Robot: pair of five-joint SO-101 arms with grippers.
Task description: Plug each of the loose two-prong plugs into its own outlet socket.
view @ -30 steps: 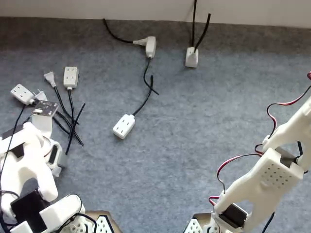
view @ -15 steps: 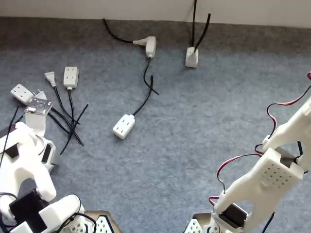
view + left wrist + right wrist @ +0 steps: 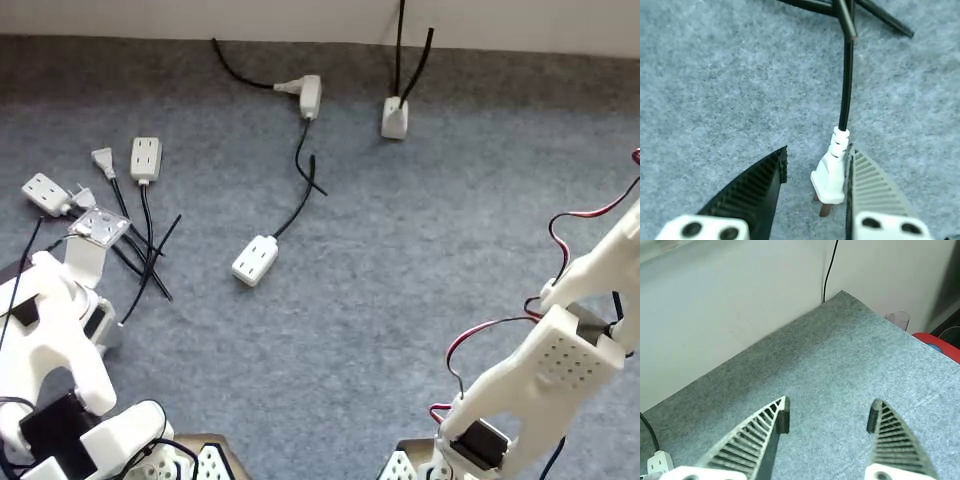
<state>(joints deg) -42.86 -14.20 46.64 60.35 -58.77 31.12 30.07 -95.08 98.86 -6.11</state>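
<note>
Left fingers [image 3: 755,187] stand apart around a white two-prong plug [image 3: 831,172] lying on the grey felt table [image 3: 715,75], its body against the pale finger. From above, the left arm's wrist [image 3: 92,310] has turned slightly, beside a white outlet block [image 3: 146,158]. Right fingers [image 3: 750,440] are spread wide over the felt.

No text, label, number or sign can be read in any view. The white outlet block [image 3: 255,260] and the two-prong plug [image 3: 830,175] show plain faces, and any marking on them is too small to make out.
</note>
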